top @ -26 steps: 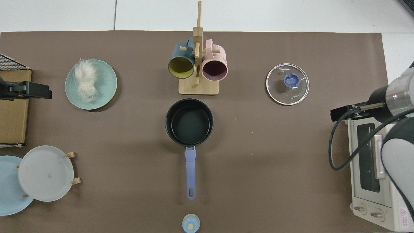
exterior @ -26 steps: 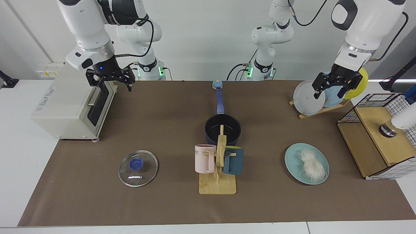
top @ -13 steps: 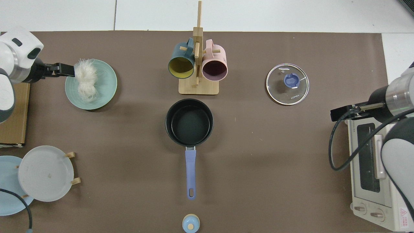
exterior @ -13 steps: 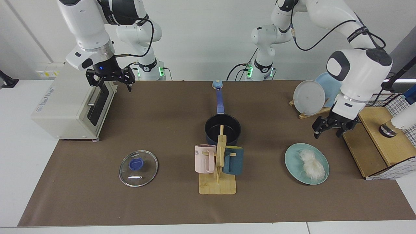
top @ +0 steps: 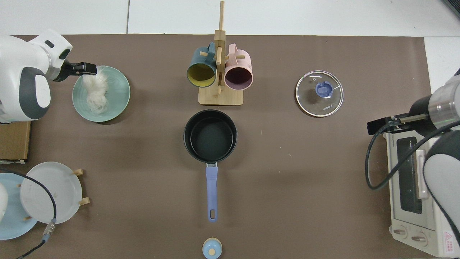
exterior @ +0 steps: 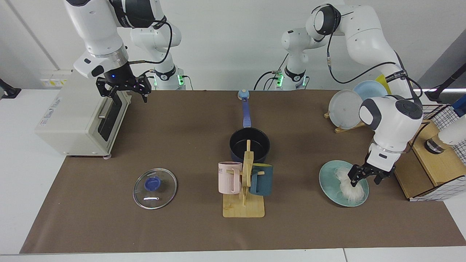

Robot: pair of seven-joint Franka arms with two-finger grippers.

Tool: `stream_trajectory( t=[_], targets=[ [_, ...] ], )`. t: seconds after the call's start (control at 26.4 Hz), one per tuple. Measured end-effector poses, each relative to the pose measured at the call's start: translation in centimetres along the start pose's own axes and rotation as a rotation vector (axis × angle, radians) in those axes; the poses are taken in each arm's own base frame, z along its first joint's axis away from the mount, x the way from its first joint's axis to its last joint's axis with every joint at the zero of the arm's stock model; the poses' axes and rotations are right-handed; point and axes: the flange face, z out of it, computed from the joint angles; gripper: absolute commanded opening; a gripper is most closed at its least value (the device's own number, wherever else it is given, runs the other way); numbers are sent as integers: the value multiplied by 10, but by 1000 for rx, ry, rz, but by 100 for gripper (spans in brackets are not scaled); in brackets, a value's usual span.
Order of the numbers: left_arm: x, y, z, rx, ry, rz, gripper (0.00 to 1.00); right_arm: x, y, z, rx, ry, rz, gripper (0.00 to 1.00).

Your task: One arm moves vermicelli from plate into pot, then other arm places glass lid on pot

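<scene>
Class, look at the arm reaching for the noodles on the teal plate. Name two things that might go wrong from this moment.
1. The left gripper is at one end of the bundle of thin white vermicelli, not its middle, so loose strands may trail or stay on the round pale teal plate.
2. The wooden mug rack stands close beside the small dark navy pot; a low carry might snag it.
The right gripper waits in front of the toaster oven.

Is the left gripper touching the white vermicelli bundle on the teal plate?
Cannot tell. Both views put the left gripper at the white vermicelli bundle on the teal plate; neither shows contact or gap plainly.
</scene>
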Motion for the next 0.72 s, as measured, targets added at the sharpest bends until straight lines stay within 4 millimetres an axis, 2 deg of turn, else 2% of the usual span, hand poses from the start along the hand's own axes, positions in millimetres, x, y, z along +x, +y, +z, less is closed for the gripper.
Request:
stream_trajectory(
  t=[0.15, 0.42, 0.61, 0.64, 0.72],
  targets=[
    [5, 0, 11, -2, 3, -17, 100, 1, 2, -1, -1, 11, 3, 100],
    [1, 4, 47, -8, -7, -44, 100, 18, 7, -11, -1, 49, 10, 99],
    [-4, 9, 72, -13, -11, -43, 97, 45, 5, 5, 3, 40, 4, 99],
    [-4, 10, 75, -15, -14, -42, 92, 54, 4, 10, 5, 40, 6, 99],
    [-5, 11, 78, -15, -17, -42, 77, 74, 0, 20, 8, 44, 13, 99]
  ],
)
